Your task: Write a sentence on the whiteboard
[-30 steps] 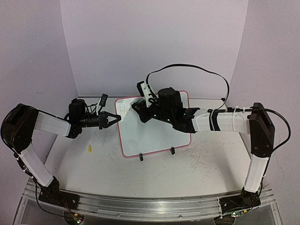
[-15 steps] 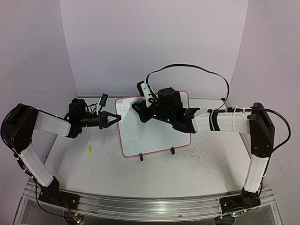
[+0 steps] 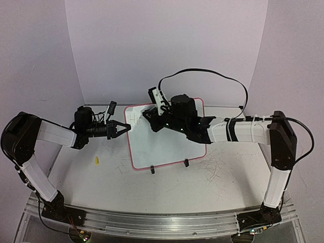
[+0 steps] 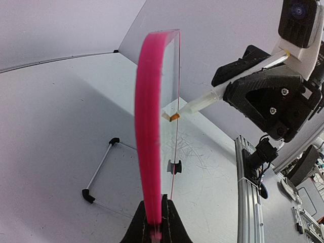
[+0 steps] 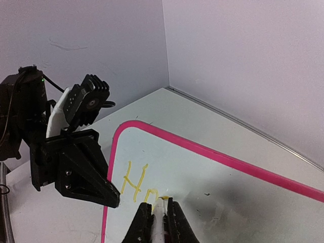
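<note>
From above, the whiteboard stands mid-table on its clip feet, with a wide stretch of table between it and the near edge. The left gripper is pinched tight on its left edge, and the right gripper hangs over its upper left corner. The left wrist camera looks along the pink rim clamped between its fingers. The right wrist camera shows jaws closed on a marker, its tip on the board beside yellow writing near the top-left edge.
</note>
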Controlling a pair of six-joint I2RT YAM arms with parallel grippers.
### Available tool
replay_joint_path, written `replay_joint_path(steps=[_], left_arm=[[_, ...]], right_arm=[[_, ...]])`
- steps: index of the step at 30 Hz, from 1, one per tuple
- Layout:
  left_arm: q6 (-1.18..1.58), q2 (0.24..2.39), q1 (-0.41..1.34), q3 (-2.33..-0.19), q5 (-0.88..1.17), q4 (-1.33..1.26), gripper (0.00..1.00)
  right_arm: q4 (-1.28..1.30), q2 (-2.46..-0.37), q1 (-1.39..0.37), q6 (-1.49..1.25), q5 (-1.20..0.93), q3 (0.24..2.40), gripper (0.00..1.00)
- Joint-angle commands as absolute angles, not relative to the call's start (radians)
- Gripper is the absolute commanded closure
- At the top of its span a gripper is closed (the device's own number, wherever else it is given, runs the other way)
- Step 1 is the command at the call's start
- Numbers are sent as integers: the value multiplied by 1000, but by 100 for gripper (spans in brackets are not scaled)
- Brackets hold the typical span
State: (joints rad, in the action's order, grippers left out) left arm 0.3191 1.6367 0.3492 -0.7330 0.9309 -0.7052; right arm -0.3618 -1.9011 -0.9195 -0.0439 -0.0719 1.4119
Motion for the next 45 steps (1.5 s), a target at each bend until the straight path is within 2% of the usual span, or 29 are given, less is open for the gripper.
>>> replay_joint_path(steps=[1,45], left_arm=[[247,1611,353,-761,890,-705,100],[247,1605,353,-762,889,-702,100]], right_arm=[[-413,-1849,-914,-55,-41,1408,100],[-383,-1847,-911,-81,-12,1347,100]])
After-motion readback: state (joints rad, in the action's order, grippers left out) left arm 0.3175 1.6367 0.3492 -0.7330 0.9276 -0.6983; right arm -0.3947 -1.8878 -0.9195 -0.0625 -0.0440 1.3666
